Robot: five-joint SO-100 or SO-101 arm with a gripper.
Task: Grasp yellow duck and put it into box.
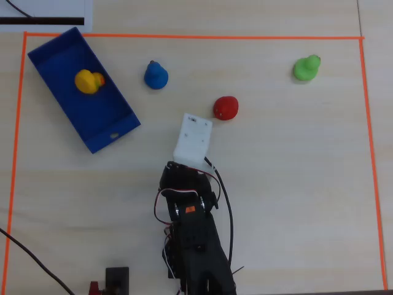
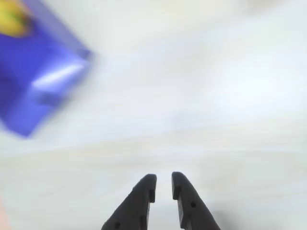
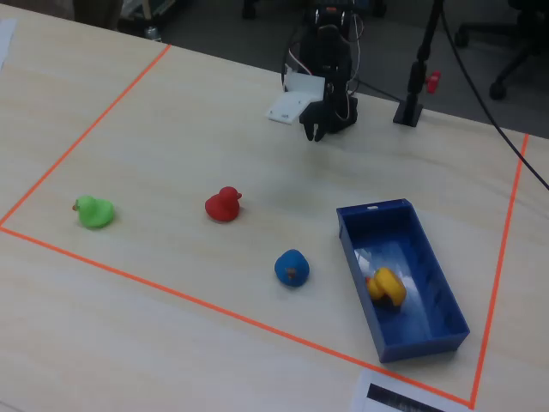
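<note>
The yellow duck (image 1: 88, 81) lies inside the blue box (image 1: 108, 131) at the upper left of the overhead view. The fixed view shows the duck (image 3: 386, 286) on the floor of the box (image 3: 373, 209). In the blurred wrist view the box (image 2: 43, 72) is at the upper left, with a bit of the duck (image 2: 12, 19) in the corner. My gripper (image 2: 163, 178) is empty, its jaws almost together, above bare table. In the fixed view it (image 3: 315, 136) hangs close to the arm's base, far from the box. In the overhead view the white camera mount (image 1: 193, 140) hides it.
A blue duck (image 1: 156, 75) sits right of the box, a red duck (image 1: 226, 107) beside the camera mount, and a green duck (image 1: 306, 67) at the far right. Orange tape (image 1: 184, 35) outlines the work area. A black stand (image 3: 412, 107) and cables are by the base.
</note>
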